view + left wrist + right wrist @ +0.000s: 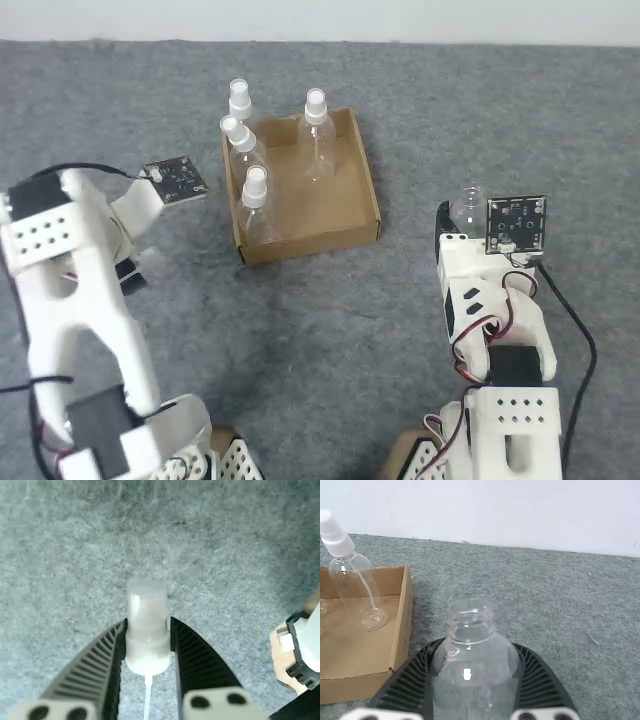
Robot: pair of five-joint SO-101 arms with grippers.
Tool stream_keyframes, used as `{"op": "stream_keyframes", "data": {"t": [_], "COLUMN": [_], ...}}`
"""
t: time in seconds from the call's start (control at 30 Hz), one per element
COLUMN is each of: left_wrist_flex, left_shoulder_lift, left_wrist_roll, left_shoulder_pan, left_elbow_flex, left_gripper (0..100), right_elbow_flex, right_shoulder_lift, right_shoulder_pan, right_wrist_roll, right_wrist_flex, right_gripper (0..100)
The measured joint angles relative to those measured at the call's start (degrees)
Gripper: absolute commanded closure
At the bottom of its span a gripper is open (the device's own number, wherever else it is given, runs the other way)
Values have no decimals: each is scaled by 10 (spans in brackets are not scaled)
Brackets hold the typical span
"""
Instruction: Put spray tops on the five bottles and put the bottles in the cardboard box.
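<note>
**Fifth bottle about to get its spray top**

The left pincer [147, 624] clamps the one loose spray top [146, 605] over the grey surface. The right pincer [476, 650] grips the one open bottle [472, 672] upright, beside the cardboard box [362, 170]. Four capped bottles [315, 125] stand inside. Next, probably: bring the top's tube over the open neck, seat it, then box the bottle.

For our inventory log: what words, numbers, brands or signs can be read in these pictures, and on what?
No text can be read.
Brown cardboard box: plain.
Clear plastic bottles with white spray tops: no labels.
Uncapped clear plastic bottle: no label.
Separate white plastic spray top: no print.
Small black circuit boards: marks too small to read.
</note>
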Motion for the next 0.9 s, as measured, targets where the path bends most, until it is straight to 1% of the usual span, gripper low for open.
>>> {"op": "stream_keyframes", "data": {"t": [0.1, 0.4, 0.5, 0.73, 0.9], "left_wrist_flex": [0, 1, 1, 1, -4], "left_shoulder_lift": [-27, -92, -102, -105, -145], "left_wrist_roll": [11, 113, 142, 274, 365], "left_shoulder_pan": [0, 0, 11, 57, 85], "left_elbow_flex": [16, 25, 25, 25, 25], "left_gripper": [988, 988, 988, 988, 988], "right_elbow_flex": [0, 0, 0, 0, 0], "right_shoulder_lift": [0, 0, 0, 0, 0], "right_shoulder_pan": [-12, -28, -27, -27, -28], "right_wrist_roll": [0, 0, 0, -18, -19], "right_wrist_flex": [0, 0, 0, 0, 0], "right_gripper": [957, 957, 957, 957, 957]}}
